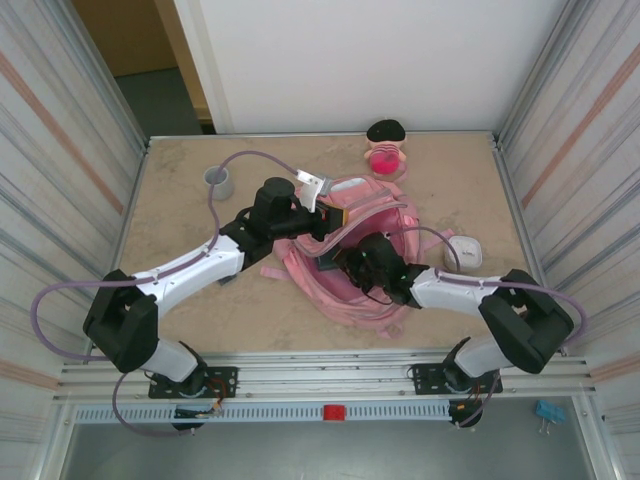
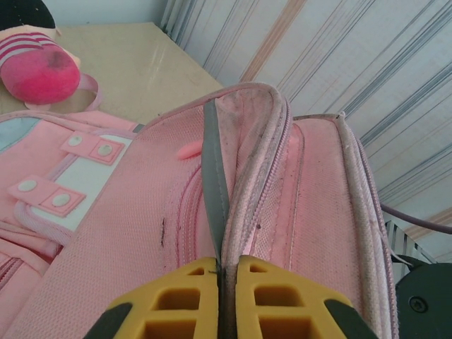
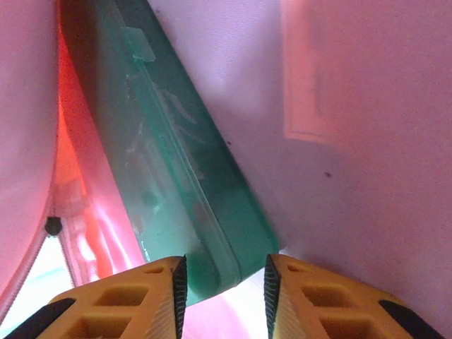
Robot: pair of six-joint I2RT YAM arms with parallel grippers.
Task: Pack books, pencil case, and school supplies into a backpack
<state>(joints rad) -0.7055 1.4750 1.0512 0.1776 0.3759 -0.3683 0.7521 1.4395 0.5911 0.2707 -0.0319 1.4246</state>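
Observation:
The pink backpack (image 1: 345, 300) lies mid-table with its mouth held up. My left gripper (image 1: 336, 215) is shut on the rim of the opening; in the left wrist view its yellow fingers (image 2: 176, 296) pinch the grey-edged zip seam of the backpack (image 2: 141, 212). My right gripper (image 1: 346, 262) reaches inside the bag. In the right wrist view it (image 3: 224, 282) stands open around the near end of a translucent teal pencil case (image 3: 191, 183), which leans against the pink lining (image 3: 353, 141); a gap shows beside the right finger. The dark blue book is hidden.
A pink-and-black plush doll (image 1: 385, 150) sits at the back, also seen in the left wrist view (image 2: 39, 70). A grey cup (image 1: 218, 182) stands back left. A small white object (image 1: 465, 250) lies right of the bag. Ribbed walls close both sides.

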